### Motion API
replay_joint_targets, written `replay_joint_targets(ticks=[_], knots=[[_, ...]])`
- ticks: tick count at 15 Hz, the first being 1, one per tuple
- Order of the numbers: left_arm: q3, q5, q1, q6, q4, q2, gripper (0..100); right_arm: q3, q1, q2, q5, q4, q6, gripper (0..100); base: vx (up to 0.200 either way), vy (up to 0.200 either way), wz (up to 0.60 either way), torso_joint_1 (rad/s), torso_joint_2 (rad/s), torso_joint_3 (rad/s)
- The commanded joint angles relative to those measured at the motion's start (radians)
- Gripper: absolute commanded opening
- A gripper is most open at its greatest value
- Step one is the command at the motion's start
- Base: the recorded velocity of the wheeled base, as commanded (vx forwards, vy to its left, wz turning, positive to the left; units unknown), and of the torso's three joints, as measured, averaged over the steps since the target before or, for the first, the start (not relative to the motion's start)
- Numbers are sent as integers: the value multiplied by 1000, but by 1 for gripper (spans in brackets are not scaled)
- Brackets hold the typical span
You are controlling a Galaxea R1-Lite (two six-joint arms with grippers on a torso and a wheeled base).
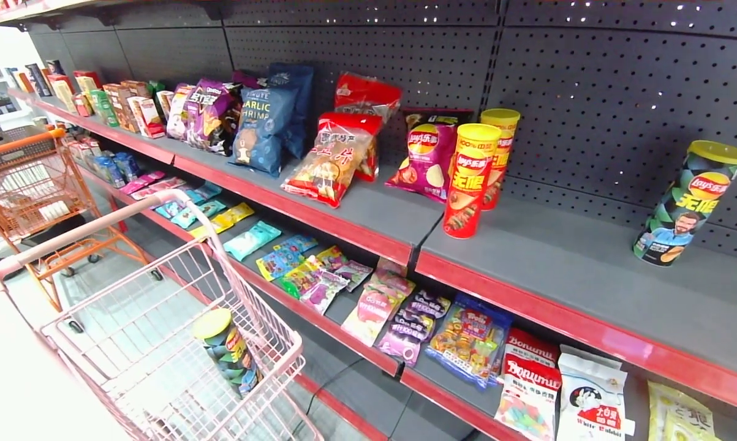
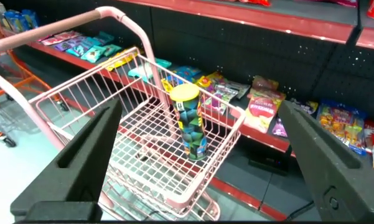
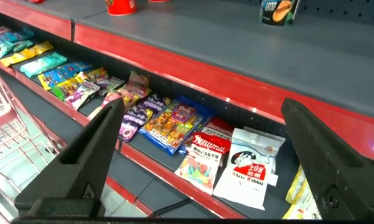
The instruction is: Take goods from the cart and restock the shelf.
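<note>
Dark cylindrical chip can with yellow lid (image 1: 227, 352) stands upright in pink wire cart (image 1: 160, 294), near its front wall. Left gripper (image 2: 199, 107) is held well back from it, jaws wide, empty; right gripper (image 3: 202, 104) equally wide, empty. Risk: a finger clipping the lid topples the tall can; wire wall crowds the grasp. Cart holds nothing else.
</note>
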Motion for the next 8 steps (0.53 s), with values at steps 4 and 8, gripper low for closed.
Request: replay_joint_targets(ticks=[4, 8], knots=[[0, 0, 0, 4, 0, 1, 100, 0, 0, 0, 0, 0, 0, 100, 0, 0, 0, -150, 356, 206], [0, 0, 0, 3, 0, 3, 100, 0, 0, 0, 0, 0, 0, 100, 0, 0, 0, -149, 372, 220]])
